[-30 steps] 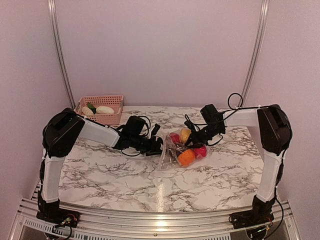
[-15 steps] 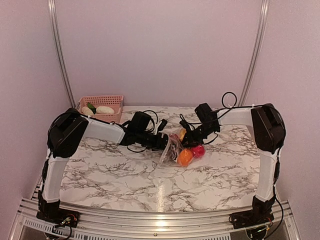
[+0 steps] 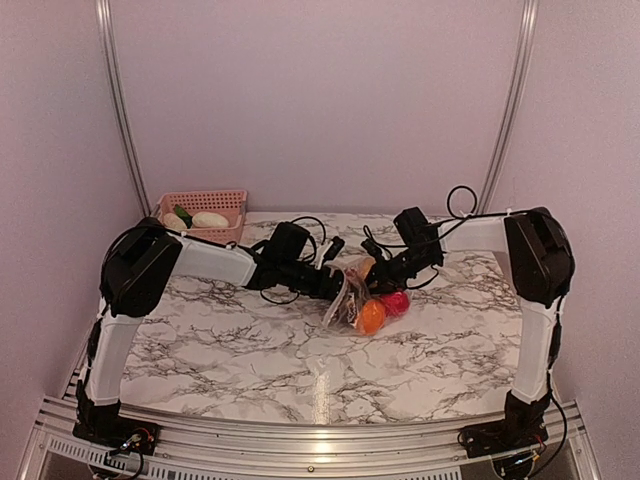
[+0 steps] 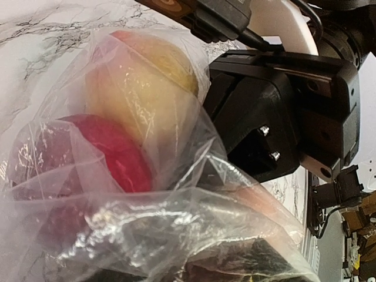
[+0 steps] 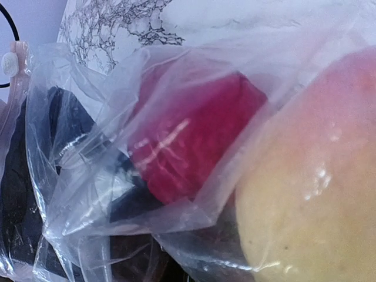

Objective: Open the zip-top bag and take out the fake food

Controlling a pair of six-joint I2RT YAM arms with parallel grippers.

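The zip-top bag (image 3: 347, 301) hangs crumpled between my two grippers over the middle of the marble table. My left gripper (image 3: 337, 287) is part open at its left side and my right gripper (image 3: 379, 272) grips its right side; plastic hides both sets of fingertips. The fake food shows through the film: an orange fruit (image 3: 371, 317) and a red one (image 3: 398, 302) sag at the bag's lower right. In the left wrist view the bag (image 4: 176, 235) wraps a yellow-peach fruit (image 4: 141, 88) and a red fruit (image 4: 106, 158). In the right wrist view the bag (image 5: 88, 194) holds the red fruit (image 5: 194, 135) and the yellow one (image 5: 311, 194).
A pink slotted basket (image 3: 200, 196) stands at the back left with white and green toy food (image 3: 209, 219) in it. Black cables loop around both wrists. The right gripper's black body (image 4: 276, 111) sits close behind the bag in the left wrist view.
Both grippers have moved slightly closer together, with the bag staying roughly in place. The bag has bunched up, and the orange and red fruits now hang lower right.
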